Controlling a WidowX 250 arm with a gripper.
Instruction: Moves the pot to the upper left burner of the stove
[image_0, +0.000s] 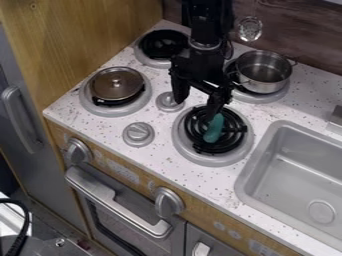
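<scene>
Pot (266, 82) sits on the rear burner (270, 98) at two o'clock from the gripper (195, 106), whose fingers we find spread; we note a green object (214, 128) at the coil burner (234, 159) at five o'clock.

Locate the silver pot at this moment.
In the camera view, the silver pot sits on the stove's upper right burner, to the picture's right of the gripper and above the sink.

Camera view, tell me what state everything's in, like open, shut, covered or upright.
Gripper: jaws open.
Pot: upright, uncovered, on the back right burner.
Lid: knob up, at the front left burner.
Oven door: shut.
Teal object: above or on the front right burner, contact unclear.
</scene>
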